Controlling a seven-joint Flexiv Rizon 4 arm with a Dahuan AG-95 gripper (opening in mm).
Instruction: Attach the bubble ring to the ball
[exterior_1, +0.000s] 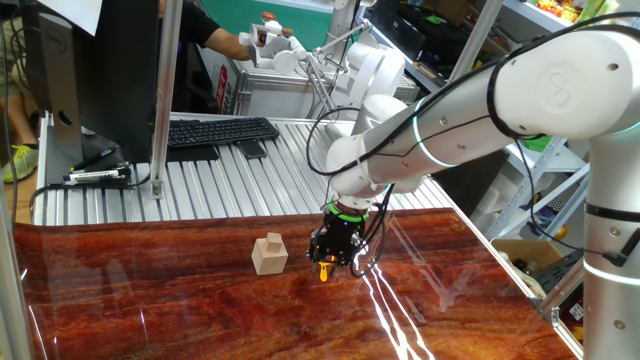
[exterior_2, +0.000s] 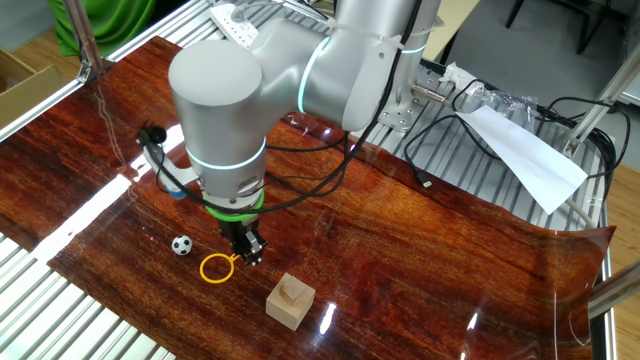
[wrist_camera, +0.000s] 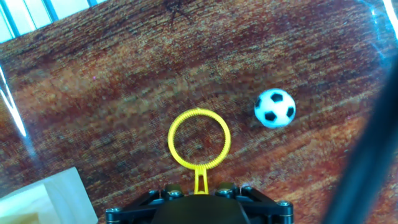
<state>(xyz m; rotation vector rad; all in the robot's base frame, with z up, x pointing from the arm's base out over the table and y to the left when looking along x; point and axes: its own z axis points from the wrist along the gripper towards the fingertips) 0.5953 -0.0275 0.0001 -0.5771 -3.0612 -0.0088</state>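
the bubble ring (wrist_camera: 199, 140) was bright yellow, loop and stem alike. the ball (wrist_camera: 275, 108) was white with black patches, a football pattern. the table (exterior_2: 400, 240) was glossy reddish-brown with dark wood grain and white streaks of reflected light. the wooden block (exterior_2: 290, 301) was pale tan. the hand (exterior_2: 246, 251) was black, under a green band, on a white and grey arm (exterior_2: 300, 80) with a thin glowing cyan ring. a black keyboard (exterior_1: 220, 131) lay on silver ribbed metal.

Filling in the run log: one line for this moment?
gripper: shut on bubble ring stem | ball: on table, apart from ring | wooden block: untouched
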